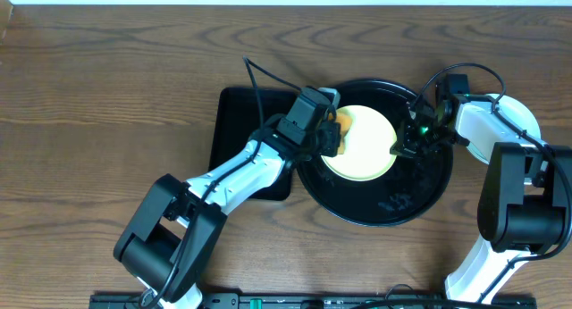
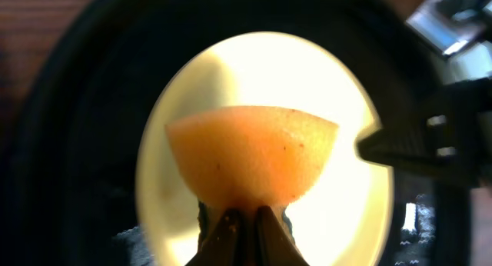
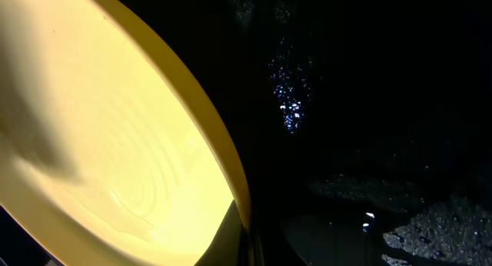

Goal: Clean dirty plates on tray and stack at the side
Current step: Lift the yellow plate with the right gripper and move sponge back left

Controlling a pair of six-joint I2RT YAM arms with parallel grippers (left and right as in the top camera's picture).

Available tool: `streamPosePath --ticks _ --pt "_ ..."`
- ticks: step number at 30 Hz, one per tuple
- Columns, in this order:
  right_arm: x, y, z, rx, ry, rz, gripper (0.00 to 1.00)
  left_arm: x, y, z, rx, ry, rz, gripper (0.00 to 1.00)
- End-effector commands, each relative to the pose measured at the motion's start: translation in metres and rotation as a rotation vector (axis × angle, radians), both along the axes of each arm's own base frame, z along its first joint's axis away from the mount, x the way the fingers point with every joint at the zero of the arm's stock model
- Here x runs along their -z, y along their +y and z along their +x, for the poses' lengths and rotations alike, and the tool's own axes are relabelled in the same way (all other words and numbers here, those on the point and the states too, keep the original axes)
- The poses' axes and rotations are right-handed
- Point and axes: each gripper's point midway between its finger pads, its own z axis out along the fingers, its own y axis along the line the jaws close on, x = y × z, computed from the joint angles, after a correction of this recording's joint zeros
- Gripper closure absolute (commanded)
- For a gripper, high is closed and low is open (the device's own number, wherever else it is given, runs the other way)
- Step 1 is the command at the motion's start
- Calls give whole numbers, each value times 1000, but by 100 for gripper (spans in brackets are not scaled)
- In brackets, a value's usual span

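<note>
Two plates (image 1: pixel 362 141) in view, one at the far right under the right arm and one pale yellow, lying on the tray (image 1: pixel 429 197). The left gripper (image 1: pixel 332 135) is clenched on an orange sponge (image 1: pixel 340 123) and holds it over the plate's left edge. Glare washes out that wrist view, so I can't say whether sponge meets plate. The right gripper (image 1: pixel 402 146) is clamped on the plate's right rim, one finger inside and one outside, bracing it. Wiping is the step in hand, by my reading. Now the danger: push the sponge too hard and the thin rim could slide out of that pinch, and the plate skates across the glossy, wet-looking tray. Sweep too far right and the sponge runs into the right fingers. And a lopsided press on the left edge could tip the plate up.
</note>
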Motion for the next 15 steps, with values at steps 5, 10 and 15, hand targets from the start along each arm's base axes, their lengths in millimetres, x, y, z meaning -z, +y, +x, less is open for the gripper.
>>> streamPosePath --ticks 5,10,15 --pt "17 3 -6 -55 -1 -32 99 3 90 20 -165 6 219 93" --pt "-12 -2 14 -54 -126 -63 99 16 148 21 -280 118 274 93" --pt "-49 -26 25 -30 -243 -223 99 19 167 22 -321 149 284 92"
